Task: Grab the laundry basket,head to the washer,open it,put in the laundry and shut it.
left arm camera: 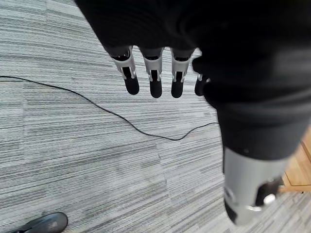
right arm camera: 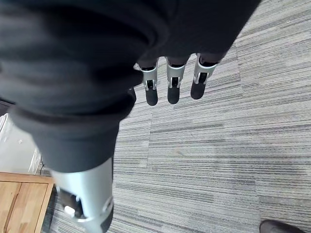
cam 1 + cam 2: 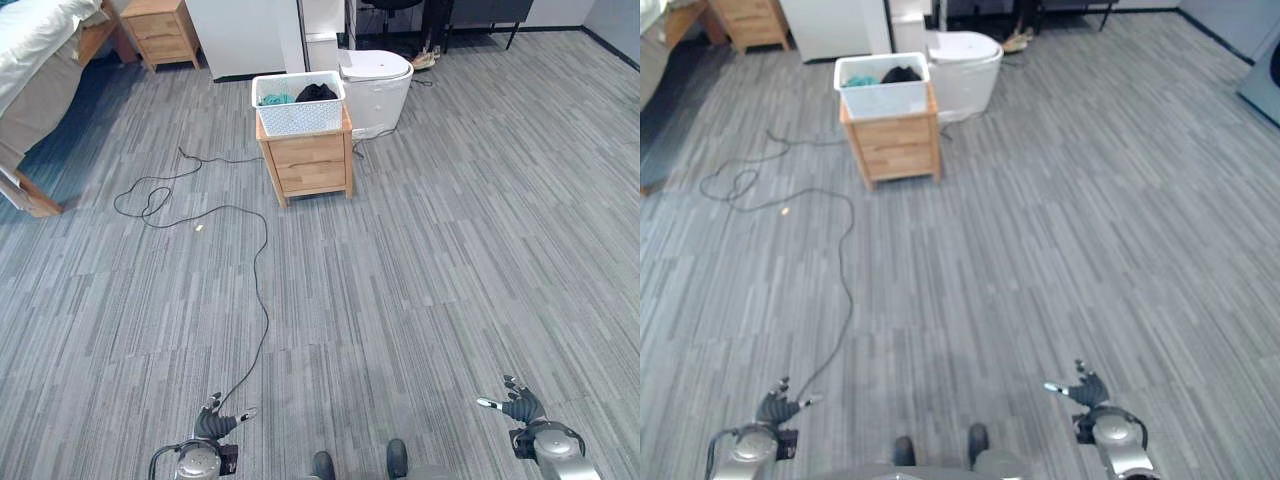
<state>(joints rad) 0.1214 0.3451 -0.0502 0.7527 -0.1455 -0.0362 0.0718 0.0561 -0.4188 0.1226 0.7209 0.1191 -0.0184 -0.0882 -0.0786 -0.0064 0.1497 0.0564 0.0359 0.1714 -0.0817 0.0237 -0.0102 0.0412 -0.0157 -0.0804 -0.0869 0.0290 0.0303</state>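
The laundry basket [image 3: 298, 103], white and perforated, is sitting on top of a small wooden cabinet [image 3: 308, 165] far ahead across the grey striped floor [image 3: 420, 270]. Inside the basket a teal garment [image 3: 276, 99] is lying to the left and a black garment [image 3: 317, 93] to the right. Just behind the cabinet and to its right, a low white rounded toilet [image 3: 378, 88] is standing with its lid down.

Both hands are hanging low near the robot, well apart from the basket and from each other. The left hand [image 3: 216, 421] is showing at the lower left with its fingers [image 1: 155, 80] extended and relaxed, holding nothing. The right hand [image 3: 520, 404] is showing at the lower right, its fingers [image 2: 173, 85] likewise straight and spread, with nothing in them.

A bed [image 3: 40, 50] is standing at the far left, with a wooden nightstand [image 3: 160, 32] beyond it against the wall.
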